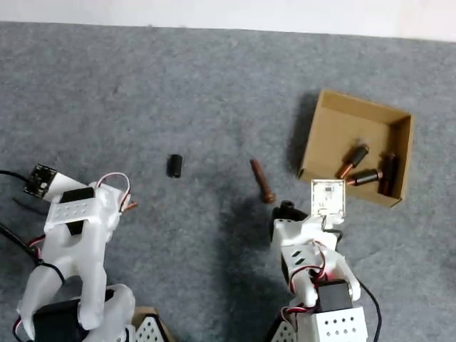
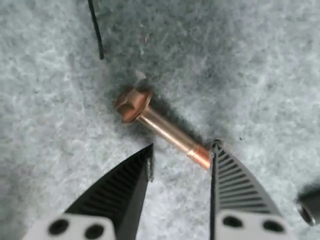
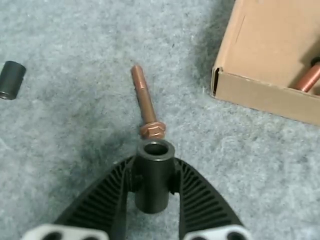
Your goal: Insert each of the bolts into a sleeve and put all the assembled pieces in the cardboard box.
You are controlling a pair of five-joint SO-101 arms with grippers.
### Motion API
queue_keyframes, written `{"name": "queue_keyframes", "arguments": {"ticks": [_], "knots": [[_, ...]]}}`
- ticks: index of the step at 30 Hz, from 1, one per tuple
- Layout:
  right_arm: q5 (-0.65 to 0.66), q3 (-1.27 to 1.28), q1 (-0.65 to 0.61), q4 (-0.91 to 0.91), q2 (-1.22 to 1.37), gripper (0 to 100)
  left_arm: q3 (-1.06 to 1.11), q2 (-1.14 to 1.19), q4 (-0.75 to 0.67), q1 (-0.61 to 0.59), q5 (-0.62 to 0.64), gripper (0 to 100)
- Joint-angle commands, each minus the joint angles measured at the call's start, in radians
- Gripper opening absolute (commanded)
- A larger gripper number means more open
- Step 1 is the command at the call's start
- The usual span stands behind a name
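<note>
Tabletop [image 1: 107, 85], grey and felted, carries everything. At its far right, the cardboard box [image 1: 335, 125] holds what look like three assembled pieces [image 1: 353, 159]. By my judgement the task is past halfway, with two bolts and two sleeves left to join and box.

Just near of the box's left corner, the right gripper [image 3: 154, 167] is clenched on a black sleeve [image 3: 155, 192]. Its bore faces a loose bolt [image 3: 145, 100] whose head lies just beside it. At near left, the left gripper [image 2: 183, 146] is partly open and grasps nothing, with the other bolt [image 2: 160, 125] between its fingers, threaded tip against one. A second sleeve [image 1: 174, 165] lies free on the tabletop, farther off between the arms.
</note>
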Motion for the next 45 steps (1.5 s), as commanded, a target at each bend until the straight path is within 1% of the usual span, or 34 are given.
{"name": "queue_keyframes", "arguments": {"ticks": [1,4,9,19,24,27,30,34,37,39,42,45], "knots": [[0.011,-0.010,0.007,-0.028,-0.012,0.9,0.019,-0.010,-0.063,-0.065,0.005,18],[0.011,-0.010,0.005,-0.028,-0.012,0.9,0.047,-0.010,-0.110,-0.093,0.003,18],[0.011,-0.010,0.005,-0.028,-0.012,0.9,0.081,-0.008,-0.149,-0.090,0.003,18],[0.011,-0.010,0.005,-0.028,-0.012,0.9,0.081,-0.008,-0.152,-0.088,-0.018,17],[0.011,-0.010,0.005,-0.028,-0.012,0.9,0.081,-0.007,-0.150,-0.061,-0.018,17],[0.011,-0.010,0.005,-0.028,-0.012,0.9,0.067,0.038,-0.150,-0.061,-0.018,17],[0.011,-0.010,0.005,-0.028,-0.012,0.9,-0.010,0.116,-0.132,-0.061,-0.020,12],[0.011,-0.010,0.005,-0.028,-0.012,0.9,-0.127,0.226,-0.017,-0.061,-0.020,1],[0.011,-0.010,0.005,-0.028,-0.012,0.9,-0.197,0.285,0.066,-0.061,-0.020,1],[0.011,-0.010,0.005,-0.028,-0.012,0.9,-0.226,0.311,0.095,-0.061,-0.032,0],[0.011,-0.010,0.005,-0.028,-0.012,0.9,-0.232,0.309,0.069,-0.062,-0.109,0],[0.011,-0.010,0.005,-0.028,-0.012,0.9,-0.237,0.249,0.018,-0.065,-0.163,0]]}}
